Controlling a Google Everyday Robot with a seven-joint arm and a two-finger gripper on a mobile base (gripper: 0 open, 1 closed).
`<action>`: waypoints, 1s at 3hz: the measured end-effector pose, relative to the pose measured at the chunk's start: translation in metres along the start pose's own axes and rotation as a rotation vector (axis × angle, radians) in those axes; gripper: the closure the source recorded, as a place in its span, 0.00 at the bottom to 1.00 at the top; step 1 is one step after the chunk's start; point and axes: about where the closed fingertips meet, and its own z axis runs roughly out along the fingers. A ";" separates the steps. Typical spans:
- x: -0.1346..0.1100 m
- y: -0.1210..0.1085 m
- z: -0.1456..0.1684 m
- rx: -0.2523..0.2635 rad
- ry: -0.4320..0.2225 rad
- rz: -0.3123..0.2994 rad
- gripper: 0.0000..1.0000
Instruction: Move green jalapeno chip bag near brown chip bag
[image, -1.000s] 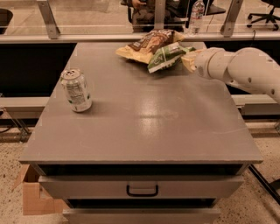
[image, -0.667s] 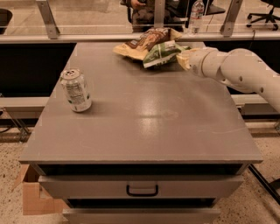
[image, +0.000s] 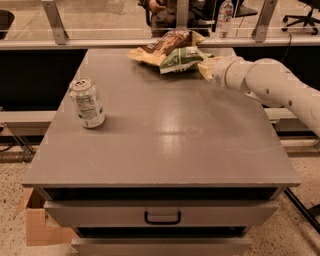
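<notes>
- Presently the end effector (image: 206, 68) sits at the right end of the green jalapeno chip bag (image: 179, 58); its grip cannot be told.
- That bag overlaps the brown chip bag (image: 162, 44) on the tabletop (image: 165, 135).

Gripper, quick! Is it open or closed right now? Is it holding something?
Gripper: at the right edge of the green jalapeno chip bag; whether it is open or closed, and whether it is holding something, cannot be told.
</notes>
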 end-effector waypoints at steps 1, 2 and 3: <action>-0.003 -0.002 -0.004 0.013 0.001 0.001 0.29; -0.008 -0.008 -0.011 0.028 0.005 0.003 0.07; -0.016 -0.031 -0.041 0.103 -0.008 0.017 0.00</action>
